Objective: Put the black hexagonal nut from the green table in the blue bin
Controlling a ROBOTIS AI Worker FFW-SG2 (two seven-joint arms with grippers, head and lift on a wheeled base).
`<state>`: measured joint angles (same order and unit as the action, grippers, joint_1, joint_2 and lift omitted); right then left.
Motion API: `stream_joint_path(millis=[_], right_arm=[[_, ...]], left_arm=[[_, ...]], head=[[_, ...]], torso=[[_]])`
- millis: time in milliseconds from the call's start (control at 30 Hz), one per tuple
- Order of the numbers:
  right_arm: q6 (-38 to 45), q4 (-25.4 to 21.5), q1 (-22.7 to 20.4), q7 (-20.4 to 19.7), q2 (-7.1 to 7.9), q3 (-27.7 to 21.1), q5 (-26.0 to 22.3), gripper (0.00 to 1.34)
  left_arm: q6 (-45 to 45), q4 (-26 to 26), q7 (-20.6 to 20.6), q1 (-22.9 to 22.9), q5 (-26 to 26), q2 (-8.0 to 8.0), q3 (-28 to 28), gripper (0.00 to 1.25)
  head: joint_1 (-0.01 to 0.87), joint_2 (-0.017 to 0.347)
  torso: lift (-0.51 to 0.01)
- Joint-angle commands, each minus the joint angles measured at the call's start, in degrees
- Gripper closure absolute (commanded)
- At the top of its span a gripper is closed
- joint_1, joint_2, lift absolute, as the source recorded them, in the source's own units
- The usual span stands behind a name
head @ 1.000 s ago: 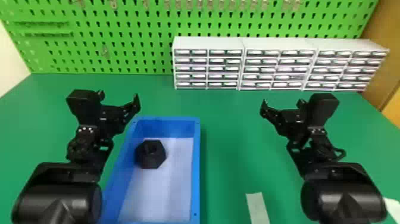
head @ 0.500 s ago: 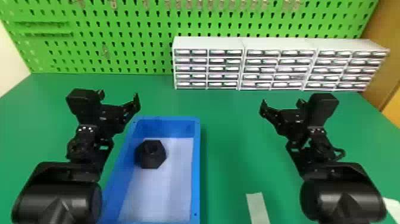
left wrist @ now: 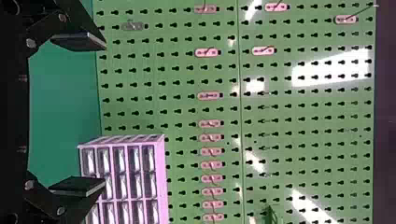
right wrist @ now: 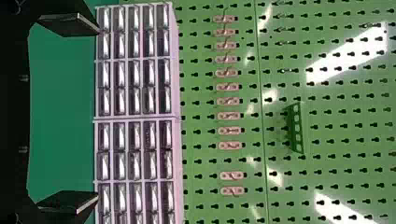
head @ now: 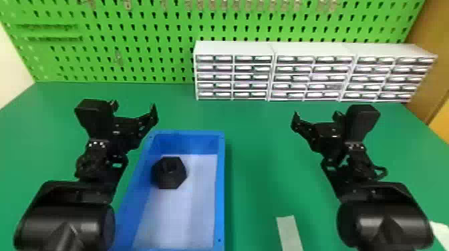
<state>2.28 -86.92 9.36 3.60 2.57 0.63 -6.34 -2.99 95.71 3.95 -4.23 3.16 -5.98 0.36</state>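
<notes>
In the head view the black hexagonal nut (head: 169, 172) lies inside the blue bin (head: 220, 187), by the bin's left wall toward its far end. My left gripper (head: 135, 108) is above and left of the bin's far left corner, open and holding nothing. My right gripper (head: 314, 116) stands well to the bin's right over the green table (head: 260, 160), also open with nothing in it. The left wrist view has the left gripper (left wrist: 103, 115) with its two fingers wide apart. Likewise spread are the fingers of the right gripper (right wrist: 98, 114) in the right wrist view.
White drawer cabinets (head: 310, 76) line the back of the table, in front of a green pegboard (head: 133, 43) with hooks. A pale strip (head: 289, 233) lies near the front edge between the bin and my right arm. Another white piece (head: 440, 232) lies at the far right.
</notes>
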Motion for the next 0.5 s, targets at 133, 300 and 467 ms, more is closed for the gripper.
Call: stream_joint_path(millis=[133,300,467], right_arm=[[0.0,0.0,0.0,0.0,-0.11,0.2,-0.1,0.07],[0.0,0.0,0.1,0.0,-0.02,0.7,-0.1,0.07],[0.1,0.0,0.1,0.0,-0.02,0.3,-0.1,0.07]], left_arm=[[-0.1,0.0,0.0,-0.2,0.5,0.0,-0.2,0.24],[-0.1,0.0,0.0,-0.4,0.5,0.0,0.0,0.24],[-0.1,0.0,0.0,-0.3,0.4,0.0,-0.2,0.24]], head=[[0.686,0.052],[0.686,0.052],[0.686,0.052]], torso=[[-0.097],[-0.097],[-0.097]])
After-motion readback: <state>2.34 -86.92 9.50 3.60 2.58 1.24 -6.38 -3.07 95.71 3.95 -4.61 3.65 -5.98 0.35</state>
